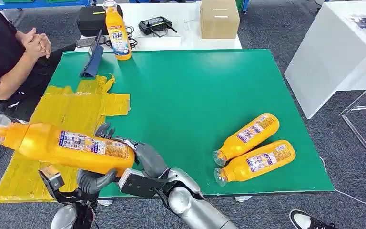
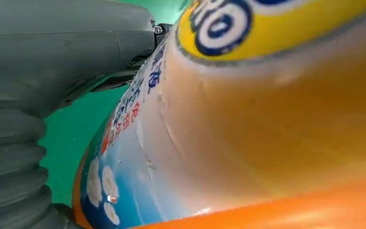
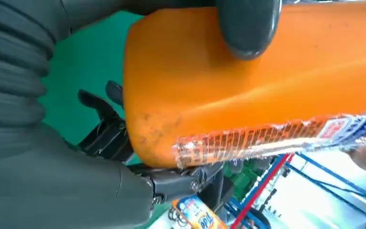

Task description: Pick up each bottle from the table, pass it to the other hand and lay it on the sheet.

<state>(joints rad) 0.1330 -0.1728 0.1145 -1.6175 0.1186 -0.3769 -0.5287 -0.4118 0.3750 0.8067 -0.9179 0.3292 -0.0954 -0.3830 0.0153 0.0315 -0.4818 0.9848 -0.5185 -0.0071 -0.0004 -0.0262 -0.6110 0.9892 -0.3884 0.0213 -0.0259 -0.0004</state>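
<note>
An orange detergent bottle (image 1: 71,145) hangs level above the near edge of the yellow sheet (image 1: 76,109), its clear cap to the left. My right hand (image 1: 145,160) grips its base end; in the right wrist view the thumb (image 3: 248,26) presses on the orange bottle (image 3: 248,95). My left hand (image 1: 93,181) holds it from beneath near the label; up close, the bottle (image 2: 267,133) lies against the left hand (image 2: 52,52). Two more orange bottles (image 1: 248,136) (image 1: 257,162) lie side by side on the green table (image 1: 195,95) at the near right. Another bottle (image 1: 118,33) stands upright at the far edge.
A person (image 1: 9,52) sits at the table's left side with hands clasped. A blue folded stand (image 1: 93,59) rests at the sheet's far end. Behind the green table are a cardboard box (image 1: 219,18) and a black case (image 1: 93,19). A white table (image 1: 333,47) stands to the right.
</note>
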